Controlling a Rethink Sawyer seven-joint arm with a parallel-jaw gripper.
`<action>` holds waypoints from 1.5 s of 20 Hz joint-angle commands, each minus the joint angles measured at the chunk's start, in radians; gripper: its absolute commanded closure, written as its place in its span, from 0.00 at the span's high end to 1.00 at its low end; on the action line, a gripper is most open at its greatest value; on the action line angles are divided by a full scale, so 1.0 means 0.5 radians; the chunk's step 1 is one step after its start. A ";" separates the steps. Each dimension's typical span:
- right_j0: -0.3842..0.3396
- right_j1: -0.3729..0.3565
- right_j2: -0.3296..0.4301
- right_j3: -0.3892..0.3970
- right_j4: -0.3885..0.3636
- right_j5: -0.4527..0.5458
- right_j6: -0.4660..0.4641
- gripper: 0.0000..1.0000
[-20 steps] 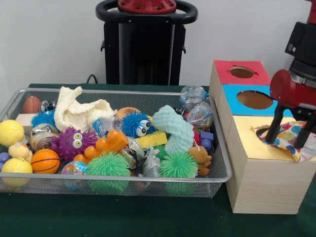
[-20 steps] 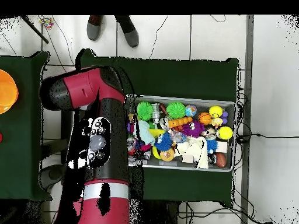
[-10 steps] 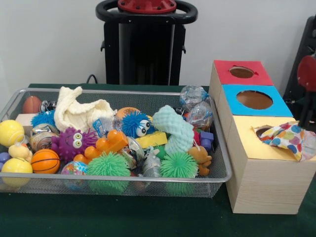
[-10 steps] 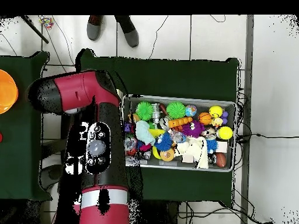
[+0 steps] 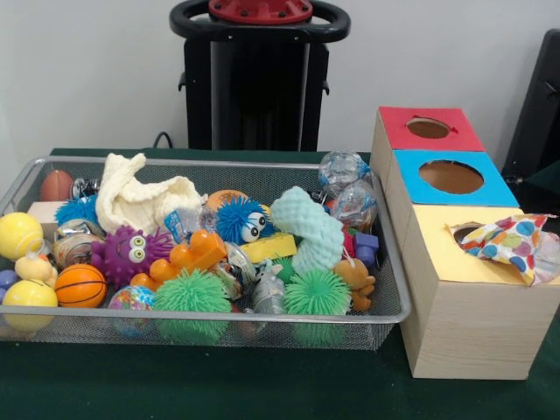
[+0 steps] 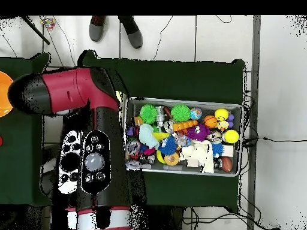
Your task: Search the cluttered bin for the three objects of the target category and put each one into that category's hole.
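The wire-mesh bin (image 5: 201,325) sits on the green table (image 5: 219,385), packed with toys. Front view, left to right: a yellow ball (image 5: 19,234) at the left rim, an orange basketball (image 5: 80,285) below it, a purple googly-eyed toy (image 5: 129,254), and a cream knitted cloth (image 5: 140,199) draped toward the back. Mid-bin: an orange jointed toy (image 5: 185,257), a green spiky ball (image 5: 192,293) against the near wall, and a blue fuzzy toy with eyes (image 5: 241,220). Further right: a mint foam piece (image 5: 306,229), a second green spiky ball (image 5: 317,292), and shiny clear wrappers (image 5: 348,185) in the far right corner.

Just beside the bin's right end stands a row of three boxes — red-faced box (image 5: 427,128) farthest back, blue-faced box (image 5: 450,178) in the middle, yellow-faced wooden box (image 5: 472,302) nearest. One polka-dot cloth bunch (image 5: 509,246) lies on the yellow top, draped over the hole (image 5: 465,233) — partly covering it, not dropped through. No other dotted cloth can be made out in the bin.

In the overhead view, the red and black arm (image 6: 90,126) is to the left of the bin (image 6: 237,109), covering the boxes. The gripper is not visible in either view; the state of its fingers cannot be told.
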 commanded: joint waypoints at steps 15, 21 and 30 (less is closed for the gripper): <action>-0.097 0.240 0.096 -0.041 -0.020 0.105 0.137 1.00; -0.034 0.068 0.017 -0.084 0.012 0.356 0.219 1.00; 0.037 -0.051 -0.011 0.097 0.040 0.373 0.357 1.00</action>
